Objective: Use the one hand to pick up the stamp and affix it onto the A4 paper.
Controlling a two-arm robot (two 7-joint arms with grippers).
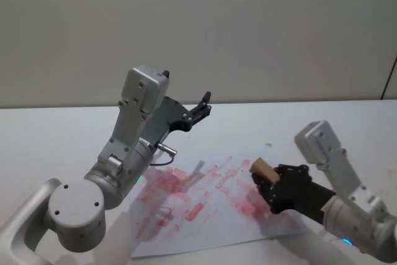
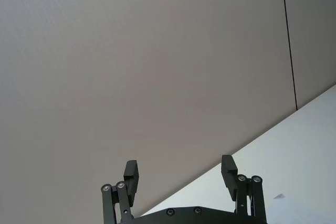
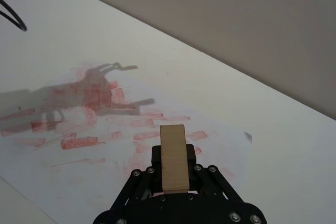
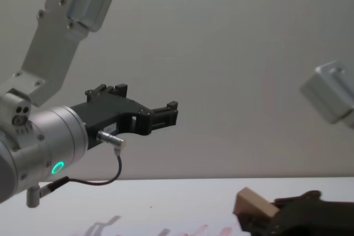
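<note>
Your right gripper (image 1: 271, 185) grasps the stamp (image 1: 261, 170), a light, rigid wooden block, over the flimsy A4 paper (image 1: 214, 228); left gripper (image 1: 200, 109) parked, fingers apart

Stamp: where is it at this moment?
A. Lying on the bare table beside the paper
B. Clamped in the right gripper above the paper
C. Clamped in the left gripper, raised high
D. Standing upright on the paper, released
B: the wooden stamp sits between the right gripper's fingers over the red-marked paper, while the left gripper is raised, open and empty.
</note>
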